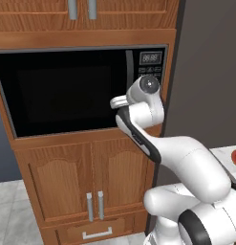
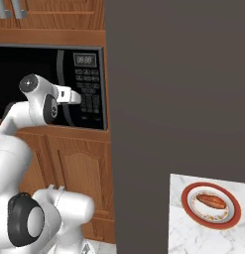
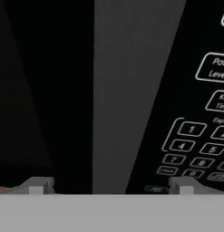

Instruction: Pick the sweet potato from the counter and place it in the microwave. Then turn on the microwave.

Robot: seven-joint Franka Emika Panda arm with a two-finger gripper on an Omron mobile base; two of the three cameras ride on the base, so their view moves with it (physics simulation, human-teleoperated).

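Gripper, fingers spread and empty, faces the microwave door handle beside the keypad. Sweet potato lies on a plate on the counter, well right of the microwave. Step in hand, judged: opening the closed door; next, grip the handle.

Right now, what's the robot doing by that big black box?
The robot's gripper is open and empty, right up against the shut microwave, near its door handle and keypad. The sweet potato it must put inside lies on a plate on the counter.
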